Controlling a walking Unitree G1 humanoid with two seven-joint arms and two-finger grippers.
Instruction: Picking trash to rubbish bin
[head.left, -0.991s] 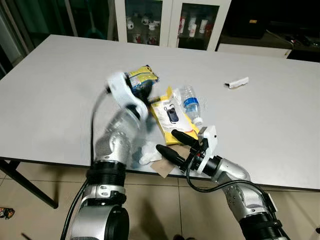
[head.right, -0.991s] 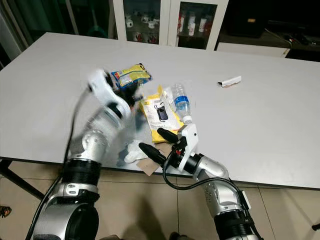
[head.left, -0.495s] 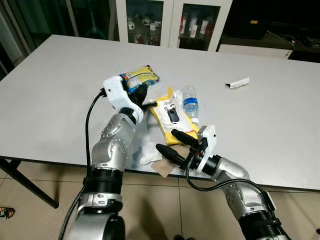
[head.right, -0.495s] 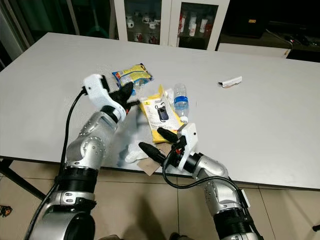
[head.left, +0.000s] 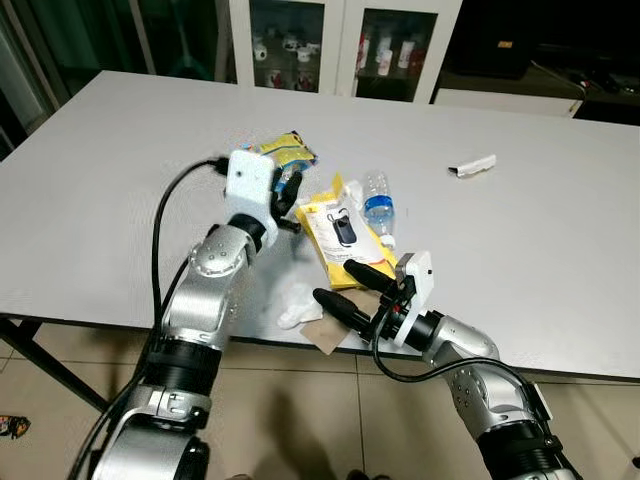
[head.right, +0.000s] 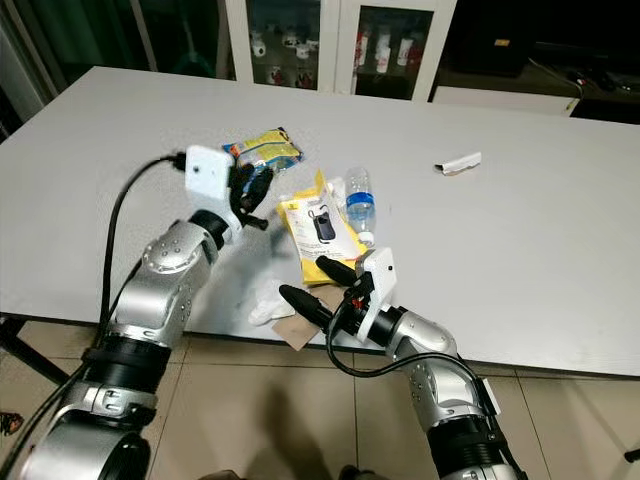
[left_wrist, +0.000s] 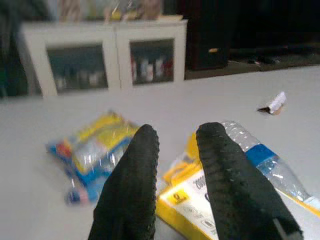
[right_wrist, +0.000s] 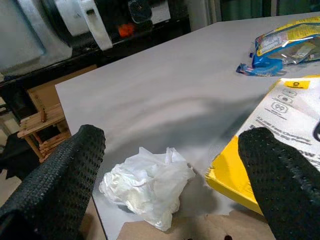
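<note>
Trash lies on the grey table (head.left: 110, 190): a yellow-blue snack bag (head.left: 288, 151), a yellow package (head.left: 340, 230), a clear water bottle (head.left: 379, 204), a crumpled white tissue (head.left: 296, 305) and a brown cardboard scrap (head.left: 328, 336) at the near edge. My left gripper (head.left: 286, 196) hovers between the snack bag (left_wrist: 95, 150) and the yellow package (left_wrist: 200, 200), fingers narrowly open, holding nothing. My right gripper (head.left: 347, 290) is wide open at the near edge, with the tissue (right_wrist: 147, 182) lying beyond its fingertips (right_wrist: 55, 185).
A small white wrapper (head.left: 472, 166) lies alone at the far right of the table. A white glass-door cabinet (head.left: 340, 45) stands behind the table. Tiled floor shows below the near edge.
My left arm has swung and is still moving, its gripper now pointing between the snack bag and the yellow package. The right arm has not moved.
</note>
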